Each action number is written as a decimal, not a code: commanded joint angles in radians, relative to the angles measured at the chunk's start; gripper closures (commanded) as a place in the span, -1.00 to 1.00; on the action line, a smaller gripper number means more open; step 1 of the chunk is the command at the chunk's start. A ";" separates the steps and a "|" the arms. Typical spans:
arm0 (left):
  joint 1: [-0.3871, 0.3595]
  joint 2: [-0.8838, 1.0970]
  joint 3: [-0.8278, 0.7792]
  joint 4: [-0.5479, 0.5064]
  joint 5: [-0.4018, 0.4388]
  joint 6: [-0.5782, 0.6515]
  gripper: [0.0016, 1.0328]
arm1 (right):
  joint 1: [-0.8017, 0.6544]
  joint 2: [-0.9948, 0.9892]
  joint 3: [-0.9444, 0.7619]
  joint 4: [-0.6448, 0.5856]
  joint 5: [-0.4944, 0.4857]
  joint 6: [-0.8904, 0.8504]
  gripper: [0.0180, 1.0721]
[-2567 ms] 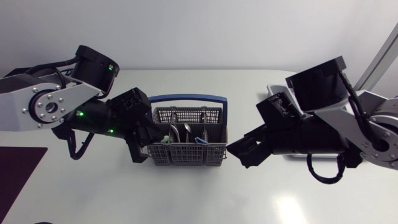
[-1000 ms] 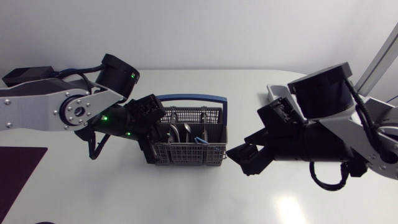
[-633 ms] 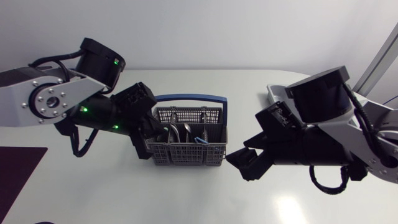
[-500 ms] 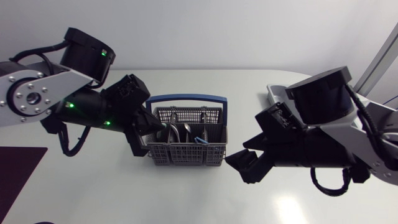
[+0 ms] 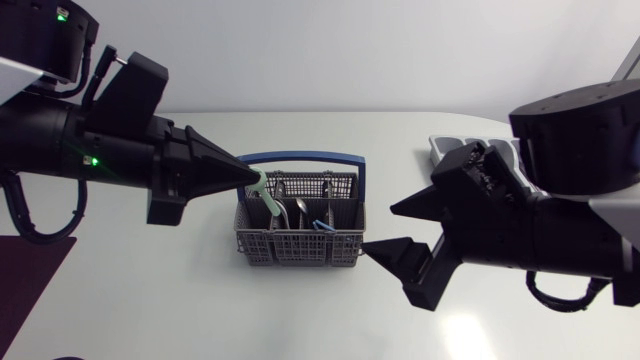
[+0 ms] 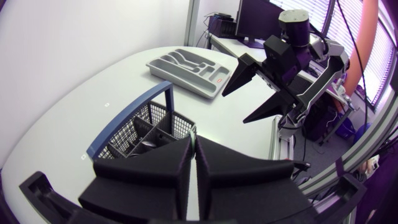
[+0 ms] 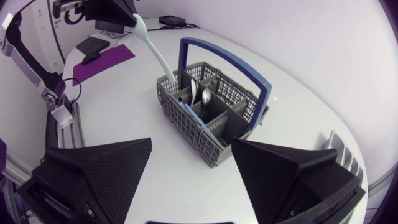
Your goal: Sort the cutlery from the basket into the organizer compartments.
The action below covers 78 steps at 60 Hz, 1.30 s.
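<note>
Pale-green utensil (image 5: pixel 263 192) pinched in my left fingers (image 5: pixel 215 168) above the basket (image 5: pixel 300 248), my right fingers (image 5: pixel 405 268) spread wide beside it

Basket (image 5: pixel 300 246): grey plastic mesh. Handle (image 5: pixel 300 157): blue plastic. Spoons (image 5: pixel 302 207): polished metal. Utensil (image 5: pixel 266 200): pale green matt plastic. Table (image 5: pixel 150 290): white, smooth.
</note>
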 commanded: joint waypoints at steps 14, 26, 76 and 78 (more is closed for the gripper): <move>-0.084 0.067 0.073 -0.009 0.166 -0.080 0.93 | 0.015 -0.121 -0.003 -0.061 -0.125 -0.144 -0.80; -0.165 0.184 0.102 -0.002 0.266 -0.119 0.93 | 0.003 -0.142 -0.055 -0.021 -0.203 -0.156 -0.69; -0.208 0.393 0.251 -0.012 0.395 -0.146 0.93 | -0.121 -0.012 -0.089 0.152 -0.381 -0.215 -0.01; -0.208 0.394 0.253 -0.012 0.396 -0.148 0.94 | -0.117 -0.007 -0.093 0.164 -0.381 -0.216 0.05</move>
